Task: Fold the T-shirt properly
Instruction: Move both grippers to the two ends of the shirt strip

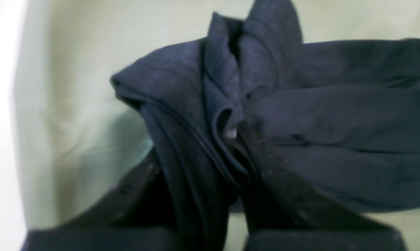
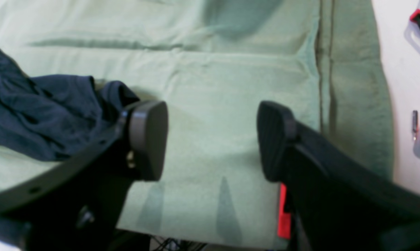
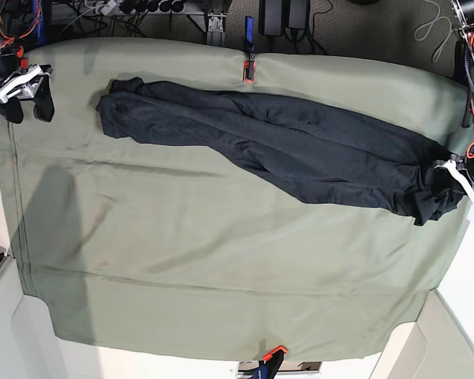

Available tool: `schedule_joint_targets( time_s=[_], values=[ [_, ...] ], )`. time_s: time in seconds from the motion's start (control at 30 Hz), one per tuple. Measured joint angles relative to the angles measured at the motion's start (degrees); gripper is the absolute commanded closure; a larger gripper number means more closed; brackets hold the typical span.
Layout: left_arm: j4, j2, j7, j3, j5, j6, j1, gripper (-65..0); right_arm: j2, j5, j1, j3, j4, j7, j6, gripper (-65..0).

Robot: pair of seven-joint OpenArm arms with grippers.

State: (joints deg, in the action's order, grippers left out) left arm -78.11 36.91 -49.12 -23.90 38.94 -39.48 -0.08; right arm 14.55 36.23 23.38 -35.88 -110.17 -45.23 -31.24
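T-shirt (image 3: 284,146) — dark charcoal, long, rumpled band; stretched diagonally across green sheet's (image 3: 221,260) far half; one end bunched, lifted at sheet's right edge — other near far-left corner

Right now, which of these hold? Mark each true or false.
1. The left gripper is shut on the shirt. True.
2. The right gripper holds the shirt. False: it is open over the green cloth, holding nothing.
3. The shirt lies in a long band across the cloth. True.
4. The shirt is folded into a neat square. False: it is stretched out and bunched at the left gripper's end.
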Motion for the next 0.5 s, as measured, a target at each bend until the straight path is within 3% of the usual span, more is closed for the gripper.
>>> schedule_joint_targets(
  time_s=[0.1,0.23,0.43,0.5],
  values=[
    [-11.54,-2.82,-1.40,2.01,1.18,0.15,4.31,0.0,0.02,0.00,-0.02,0.00,0.00,-0.02,-0.02,-40.3],
    [-23.54,-5.57,-0.94,10.54,0.85,-0.33,7.96,0.0,0.02,0.02,-0.02,0.00,0.00,0.00,-0.02,-40.3],
    [-23.78,-8.07,-0.07,25.51,-13.38,-0.39,7.67,-0.1,0.04,0.04,-0.04,0.00,0.00,0.00,-0.04,-40.3],
    [-22.67,-8.52,2.32,29.18,-17.03,-0.37,7.17,-16.0,0.04,0.33,-0.02,0.00,0.00,-0.02,-0.04,-40.3]
  ],
)
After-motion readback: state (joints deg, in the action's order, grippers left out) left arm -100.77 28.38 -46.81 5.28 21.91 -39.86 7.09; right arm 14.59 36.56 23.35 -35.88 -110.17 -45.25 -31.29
